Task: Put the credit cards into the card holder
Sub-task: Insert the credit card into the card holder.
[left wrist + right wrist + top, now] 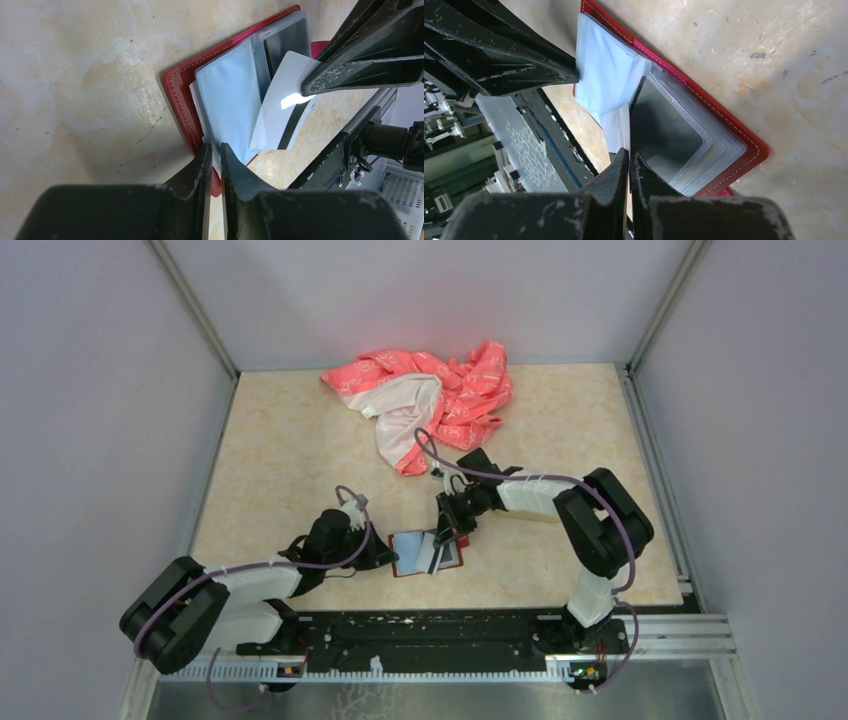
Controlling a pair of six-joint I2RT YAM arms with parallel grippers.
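Overlapping card holder, credit card, cloth beyond

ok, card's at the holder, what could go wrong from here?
1. The credit card in the right pincer sits skewed to the clear sleeves of the card holder; it may snag an edge or slip between sleeves.
2. The left pincer grips only a thin sleeve edge; the push could pull it free or drag the holder.
3. The pincers are close; they could collide.
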